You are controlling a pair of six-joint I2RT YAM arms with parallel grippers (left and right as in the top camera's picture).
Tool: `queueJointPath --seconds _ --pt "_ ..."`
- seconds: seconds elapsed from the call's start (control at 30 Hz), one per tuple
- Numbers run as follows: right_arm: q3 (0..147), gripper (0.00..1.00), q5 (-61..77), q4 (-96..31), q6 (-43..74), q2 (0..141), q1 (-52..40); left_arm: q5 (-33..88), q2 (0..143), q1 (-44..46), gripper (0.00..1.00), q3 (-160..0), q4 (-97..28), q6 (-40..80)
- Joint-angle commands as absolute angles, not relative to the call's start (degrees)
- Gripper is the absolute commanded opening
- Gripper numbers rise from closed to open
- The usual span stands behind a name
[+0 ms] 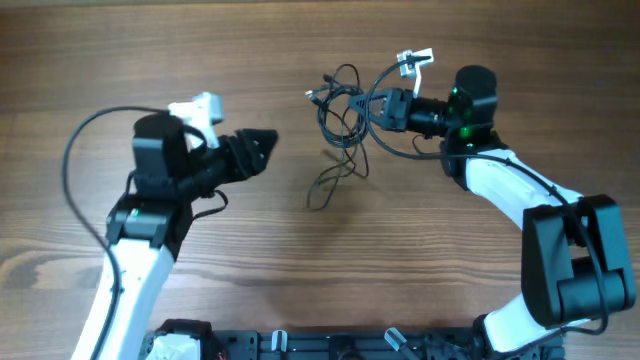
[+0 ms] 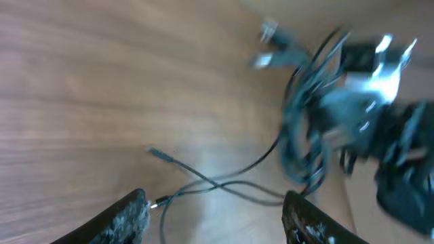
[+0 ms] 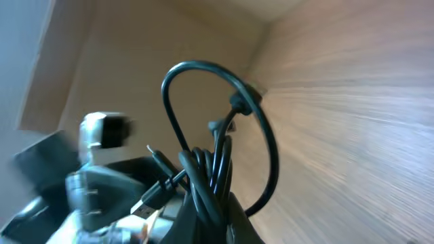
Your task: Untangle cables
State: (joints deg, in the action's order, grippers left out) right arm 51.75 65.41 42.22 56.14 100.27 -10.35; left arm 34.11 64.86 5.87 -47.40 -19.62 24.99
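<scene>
The cables (image 1: 345, 110) are thin black wires bunched in a loose knot at the table's upper middle, with loose ends trailing toward the front (image 1: 325, 185). My right gripper (image 1: 378, 108) is shut on the bundle of cables (image 3: 210, 176) and holds it; a loop (image 3: 224, 129) arches above the fingers and a plug end (image 3: 152, 196) sticks out to the left. My left gripper (image 1: 262, 148) is open and empty, left of the cables. In the left wrist view its fingers (image 2: 213, 217) frame two loose cable ends (image 2: 203, 183) hanging above the table.
The wooden table (image 1: 120, 60) runs under everything. The thick black arm cable (image 1: 75, 170) loops left of my left arm. The arm bases and a black rail (image 1: 330, 345) stand along the front edge.
</scene>
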Motion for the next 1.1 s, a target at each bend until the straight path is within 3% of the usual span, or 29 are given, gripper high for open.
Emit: queueJointPath --seconds 0.0,0.1,0.27,0.57,0.67,0.8,0.93,1.07 --pt "52.0 0.04 68.5 46.6 69.7 98.9 -10.1 46.9 70.3 5.7 0.68 -47.7 -19.0 16.3" --pt "52.0 0.04 65.0 46.7 80.8 98.9 -10.2 54.2 72.3 5.8 0.71 -47.7 -17.9 10.2" --pt "52.0 0.04 59.4 46.7 97.7 98.9 -10.6 54.3 72.4 5.8 0.8 -47.7 -17.6 6.2" --pt "52.0 0.04 56.4 47.9 106.1 98.9 -14.2 48.7 72.5 7.8 0.82 -47.7 -12.3 6.2" --pt "52.0 0.04 56.6 49.1 106.7 98.9 -15.2 45.2 73.1 10.0 0.75 -47.7 -9.9 6.5" --pt "52.0 0.04 56.6 52.3 106.4 98.9 -16.2 36.9 76.4 12.3 0.74 -47.7 -4.1 18.3" --pt "52.0 0.04 56.6 52.3 105.1 98.9 -16.3 37.0 79.5 13.7 0.81 -47.7 4.9 28.1" --pt "52.0 0.04 56.6 52.3 105.0 98.9 -16.3 37.0 82.6 16.4 0.81 -47.7 10.2 33.5"
